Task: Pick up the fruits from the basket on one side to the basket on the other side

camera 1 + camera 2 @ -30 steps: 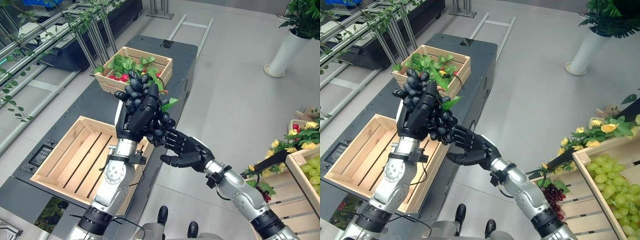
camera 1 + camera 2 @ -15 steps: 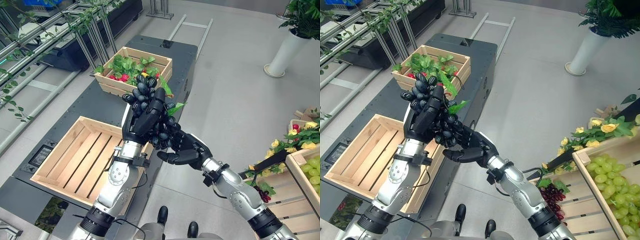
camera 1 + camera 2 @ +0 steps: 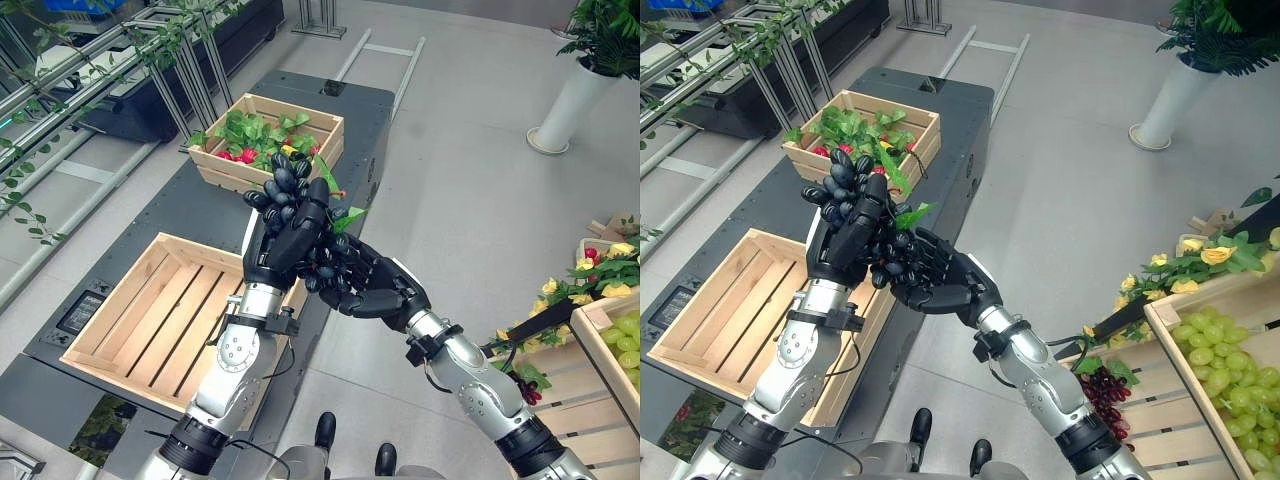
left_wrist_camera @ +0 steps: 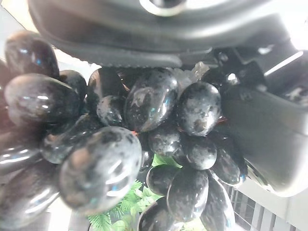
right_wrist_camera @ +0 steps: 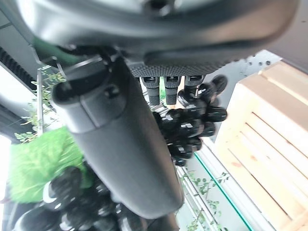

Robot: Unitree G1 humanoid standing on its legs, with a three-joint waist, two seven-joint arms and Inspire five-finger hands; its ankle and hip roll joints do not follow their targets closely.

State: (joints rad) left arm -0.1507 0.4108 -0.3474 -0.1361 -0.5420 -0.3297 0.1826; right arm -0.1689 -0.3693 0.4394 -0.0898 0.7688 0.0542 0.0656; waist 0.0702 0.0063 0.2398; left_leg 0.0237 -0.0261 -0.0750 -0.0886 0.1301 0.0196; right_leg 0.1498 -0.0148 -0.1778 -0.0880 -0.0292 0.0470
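Observation:
A bunch of black grapes (image 3: pixel 285 185) with a green leaf (image 3: pixel 345 212) is held up in the air over the dark table's (image 3: pixel 200 205) right edge. My left hand (image 3: pixel 285 240) is shut on it from behind, and the berries (image 4: pixel 149 106) crowd against its palm. My right hand (image 3: pixel 375 290) has its fingers open against the lower part of the bunch (image 5: pixel 190 122). An empty wooden crate (image 3: pixel 150 310) lies on the table below and to the left. Farther back a second crate (image 3: pixel 265 135) holds leaves and red fruits.
At the right, a wooden crate of green grapes (image 3: pixel 1225 360) stands beside yellow flowers (image 3: pixel 1200 255), with dark grapes (image 3: pixel 1105 390) lower down. A white planter (image 3: pixel 565 105) stands on the grey floor at the far right. Metal racks with vines (image 3: pixel 150 50) line the left.
My right hand rose from below the bunch and brought its open fingers to the lower grapes. My left hand with the bunch shifted slightly to the right and stayed raised.

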